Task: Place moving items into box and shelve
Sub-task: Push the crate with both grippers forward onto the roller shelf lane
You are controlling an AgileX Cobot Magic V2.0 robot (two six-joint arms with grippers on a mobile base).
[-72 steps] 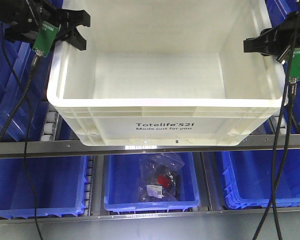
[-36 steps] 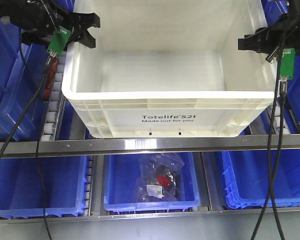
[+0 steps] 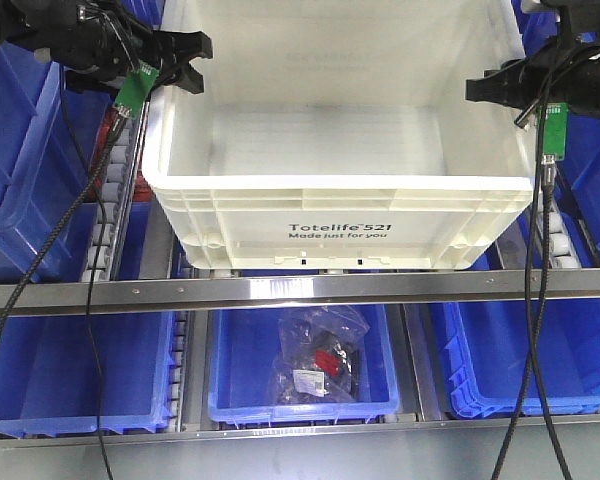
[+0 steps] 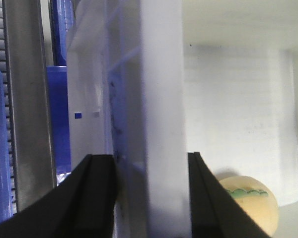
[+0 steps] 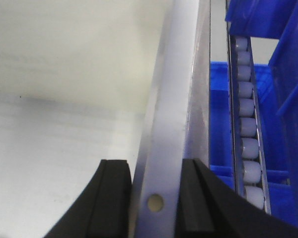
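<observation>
The box (image 3: 340,190), a large white crate printed "Totelife 521", sits tilted on the upper shelf level above the metal rail. My left gripper (image 3: 185,60) is shut on the box's left wall near the back, one finger outside and one inside. My right gripper (image 3: 485,90) is shut on the right wall the same way. The left wrist view shows the left gripper (image 4: 149,161) straddling the white wall (image 4: 159,99), and a cream rounded item (image 4: 251,196) with a green wavy line lying inside the box. In the right wrist view the right gripper (image 5: 154,168) clamps the rim (image 5: 169,99).
A metal shelf rail (image 3: 300,288) crosses in front below the box. Roller tracks (image 3: 105,240) run beside it. Blue bins stand at the left (image 3: 20,150) and on the lower level (image 3: 75,370), (image 3: 530,350); the middle bin holds a plastic bag (image 3: 318,365). Rollers (image 5: 246,129) lie right of the rim.
The box has slid further back onto the shelf and a little to the right, carried by both grippers, which moved with it.
</observation>
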